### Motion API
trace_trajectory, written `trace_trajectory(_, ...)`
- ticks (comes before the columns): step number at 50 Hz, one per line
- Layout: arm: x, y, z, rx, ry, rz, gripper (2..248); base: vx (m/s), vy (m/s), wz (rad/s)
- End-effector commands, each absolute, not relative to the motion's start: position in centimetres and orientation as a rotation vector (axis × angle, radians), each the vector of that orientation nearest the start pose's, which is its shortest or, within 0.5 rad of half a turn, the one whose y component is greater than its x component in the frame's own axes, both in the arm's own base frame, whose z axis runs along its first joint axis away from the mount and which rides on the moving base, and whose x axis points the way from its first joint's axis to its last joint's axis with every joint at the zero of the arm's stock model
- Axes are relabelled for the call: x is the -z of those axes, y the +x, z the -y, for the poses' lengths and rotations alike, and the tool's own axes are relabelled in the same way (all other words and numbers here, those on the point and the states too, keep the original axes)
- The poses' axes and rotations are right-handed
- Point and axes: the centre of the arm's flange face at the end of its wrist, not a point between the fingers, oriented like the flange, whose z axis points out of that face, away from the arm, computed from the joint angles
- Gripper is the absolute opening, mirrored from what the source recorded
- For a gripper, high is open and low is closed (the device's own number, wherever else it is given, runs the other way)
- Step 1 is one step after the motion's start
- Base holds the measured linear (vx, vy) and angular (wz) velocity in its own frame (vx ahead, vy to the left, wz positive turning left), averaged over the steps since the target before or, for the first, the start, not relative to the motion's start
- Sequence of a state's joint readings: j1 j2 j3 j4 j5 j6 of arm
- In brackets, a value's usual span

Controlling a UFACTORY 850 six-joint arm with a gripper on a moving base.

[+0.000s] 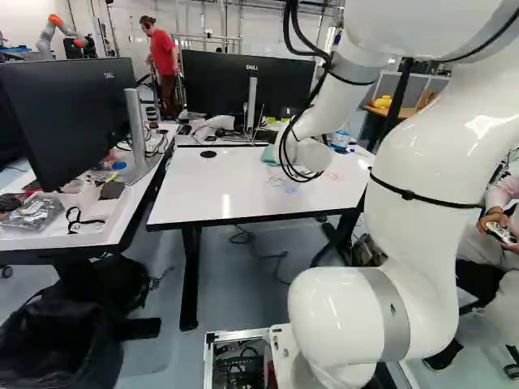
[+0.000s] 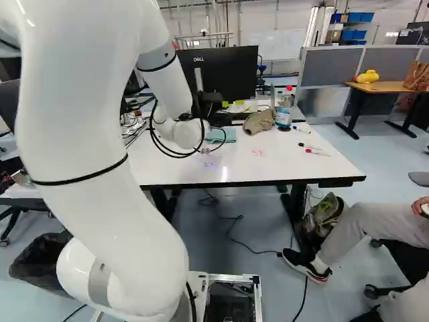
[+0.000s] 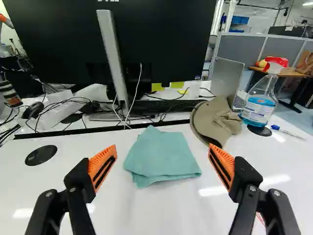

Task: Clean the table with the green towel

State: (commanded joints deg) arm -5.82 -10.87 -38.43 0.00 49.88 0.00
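Folded green towel (image 3: 159, 157) lies flat on the white table (image 2: 268, 168), in the wrist view ahead of my gripper (image 3: 163, 155) and centred between its fingers' lines. The orange-padded fingers stand wide open, holding nothing and apart from the towel. In the right base view the towel (image 2: 221, 135) shows just past the end of the arm, partly behind cables; the arm hides the gripper in both base views. Small red marks (image 2: 259, 153) and bluish marks (image 2: 209, 164) are on the tabletop.
Beyond the towel stand a monitor (image 3: 161, 44) and a keyboard (image 3: 166, 106). A beige cap (image 3: 215, 120) and a spray bottle (image 3: 260, 105) are right of the towel in the right base view, with markers (image 2: 316, 153) nearer. Another desk (image 1: 122, 215) adjoins at left. Another robot (image 1: 57, 34) stands far back.
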Motion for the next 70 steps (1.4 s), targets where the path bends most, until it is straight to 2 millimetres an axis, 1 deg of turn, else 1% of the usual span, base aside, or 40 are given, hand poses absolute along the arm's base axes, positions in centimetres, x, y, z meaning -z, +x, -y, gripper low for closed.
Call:
trace_trajectory(19, -41.1, 52.7, 5.3, 1.946, -2.540, -0.127, 247, 0.000, 0.000, 0.000)
trace_trajectory(70, -37.6, 61.8, 5.4, 1.614, -2.744, -0.119, 247, 0.000, 0.000, 0.000)
